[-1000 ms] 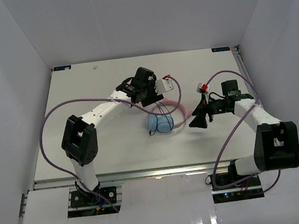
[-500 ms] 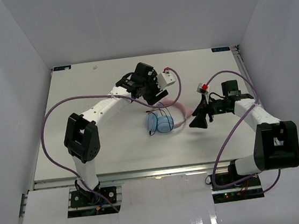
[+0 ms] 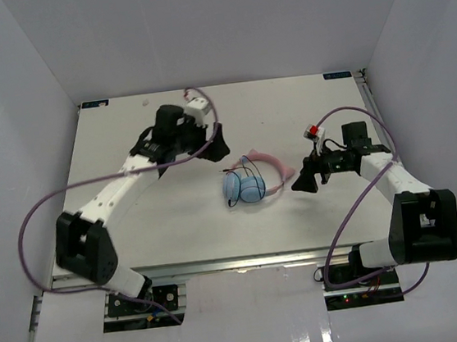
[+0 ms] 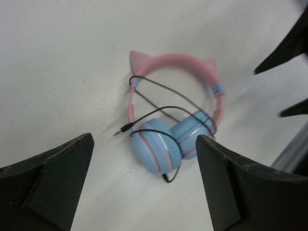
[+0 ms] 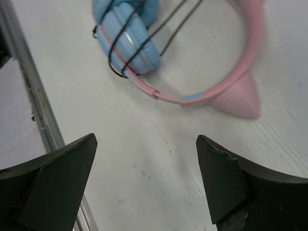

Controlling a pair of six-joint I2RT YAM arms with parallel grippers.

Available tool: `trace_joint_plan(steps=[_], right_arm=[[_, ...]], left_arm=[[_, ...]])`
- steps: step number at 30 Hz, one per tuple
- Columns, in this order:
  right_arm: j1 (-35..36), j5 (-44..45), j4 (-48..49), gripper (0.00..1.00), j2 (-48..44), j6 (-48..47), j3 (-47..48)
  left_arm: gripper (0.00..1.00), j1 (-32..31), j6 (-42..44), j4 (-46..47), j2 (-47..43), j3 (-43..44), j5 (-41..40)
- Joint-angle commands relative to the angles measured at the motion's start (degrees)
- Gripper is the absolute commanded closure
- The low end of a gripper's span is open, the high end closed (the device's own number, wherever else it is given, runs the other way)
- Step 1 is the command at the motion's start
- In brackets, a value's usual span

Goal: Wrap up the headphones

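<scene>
The headphones (image 3: 250, 182) lie flat mid-table, touched by neither gripper. Their two light blue earcups (image 4: 161, 144) are folded together under the pink headband (image 4: 175, 61), which carries cat ears. The thin black cord (image 4: 163, 91) crosses the headband loop and runs round the earcups; its plug (image 4: 122, 129) rests on the table to one side. My left gripper (image 3: 217, 145) hovers open up and to the left of them, nothing between its fingers (image 4: 57, 183). My right gripper (image 3: 304, 180) stands open just right of the headband (image 5: 250, 48), also with nothing in it.
The white table (image 3: 160, 220) is boxed in by white walls at the left, back and right. A metal rail (image 5: 29, 96) runs along its near edge. Purple robot cables (image 3: 51, 204) loop off both arms. The right gripper's dark fingers (image 4: 288, 48) show in the left wrist view.
My left arm has swung away from the headphones toward the back left, and its jaws have opened wider. The headphones lie where they were. The right arm has hardly moved.
</scene>
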Motion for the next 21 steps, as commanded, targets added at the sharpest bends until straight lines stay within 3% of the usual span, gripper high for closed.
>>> trace_joint_plan(steps=[1, 6, 12, 21], right_arm=[[-0.27, 17.55, 10.67, 0.1, -5.79, 15.05, -1.58], [-0.03, 38.17, 15.63, 0.1, -12.06, 25.21, -3.03], [-0.03, 44.0, 16.91, 0.1, -19.47, 25.35, -5.64], [-0.2, 51.4, 20.89, 0.1, -31.84, 19.88, -9.99]], left_arm=[[0.02, 3.37, -21.68, 16.27, -20.14, -20.23, 11.88], [0.02, 3.93, -17.65, 13.28, -34.43, -33.65, 4.09], [0.02, 4.14, -13.32, 14.72, -45.7, -41.56, 3.81], [0.02, 4.2, -11.54, 14.39, -49.74, -43.92, 3.09]])
